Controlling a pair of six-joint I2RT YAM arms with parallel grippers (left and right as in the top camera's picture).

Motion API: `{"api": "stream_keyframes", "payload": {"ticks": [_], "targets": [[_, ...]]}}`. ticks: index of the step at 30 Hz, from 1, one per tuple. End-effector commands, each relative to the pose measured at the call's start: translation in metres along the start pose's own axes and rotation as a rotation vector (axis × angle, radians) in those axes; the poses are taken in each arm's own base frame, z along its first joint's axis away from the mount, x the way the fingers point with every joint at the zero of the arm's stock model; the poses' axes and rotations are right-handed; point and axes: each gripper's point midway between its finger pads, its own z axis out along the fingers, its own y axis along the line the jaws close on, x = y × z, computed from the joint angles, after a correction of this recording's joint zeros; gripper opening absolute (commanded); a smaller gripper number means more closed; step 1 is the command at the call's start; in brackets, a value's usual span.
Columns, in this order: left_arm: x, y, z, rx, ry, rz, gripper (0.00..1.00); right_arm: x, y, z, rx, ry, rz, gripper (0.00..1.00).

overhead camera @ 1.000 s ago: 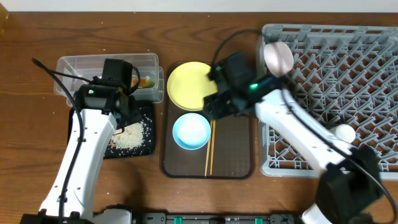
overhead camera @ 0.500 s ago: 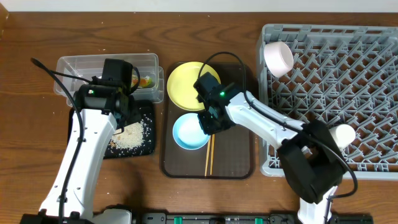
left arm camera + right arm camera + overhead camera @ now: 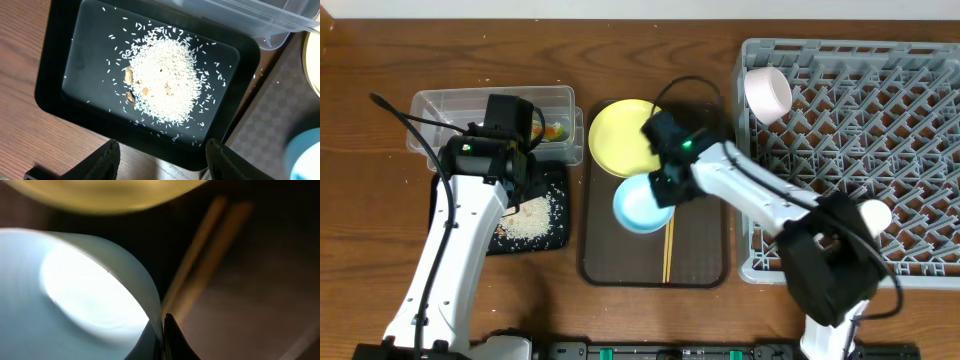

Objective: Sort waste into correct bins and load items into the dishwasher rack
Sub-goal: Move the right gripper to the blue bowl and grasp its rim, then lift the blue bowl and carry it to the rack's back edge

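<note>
Between the closed right fingers, pinched at its rim, the light blue bowl is over the brown tray. The chopsticks lie just beside them. The left fingers stand open above the rice in the black tray.

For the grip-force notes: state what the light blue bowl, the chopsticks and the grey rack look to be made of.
The light blue bowl: likely plastic or melamine, glossy; thin rim and bright sheen, though glazed ceramic is possible.
The chopsticks: probably wood or bamboo, matte; thin pale-tan sticks.
The grey rack: moulded plastic, matte; uniform grey lattice with pegs.
</note>
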Motion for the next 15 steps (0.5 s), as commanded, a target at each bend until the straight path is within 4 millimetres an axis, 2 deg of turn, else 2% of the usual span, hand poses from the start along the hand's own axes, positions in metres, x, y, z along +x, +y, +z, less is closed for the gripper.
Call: {"api": "stream_keyframes", "payload": {"ticks": [1, 5, 8, 12, 15], "targets": [[0.001, 0.003, 0.002, -0.019, 0.002, -0.011, 0.58, -0.039, -0.025, -0.059, 0.013, -0.182, 0.028, 0.01], [0.001, 0.003, 0.002, -0.018, 0.001, -0.012, 0.58, -0.056, -0.060, -0.110, 0.027, -0.317, 0.076, 0.01], [0.001, 0.003, 0.002, -0.018, 0.001, -0.012, 0.58, -0.065, -0.107, -0.148, 0.137, -0.429, 0.157, 0.01], [0.001, 0.003, 0.002, -0.018, 0.002, -0.012, 0.58, -0.068, -0.185, -0.193, 0.434, -0.546, 0.232, 0.01], [0.000, 0.002, 0.002, -0.014, 0.000, -0.012, 0.58, -0.063, -0.232, -0.217, 0.682, -0.541, 0.198, 0.01]]}}
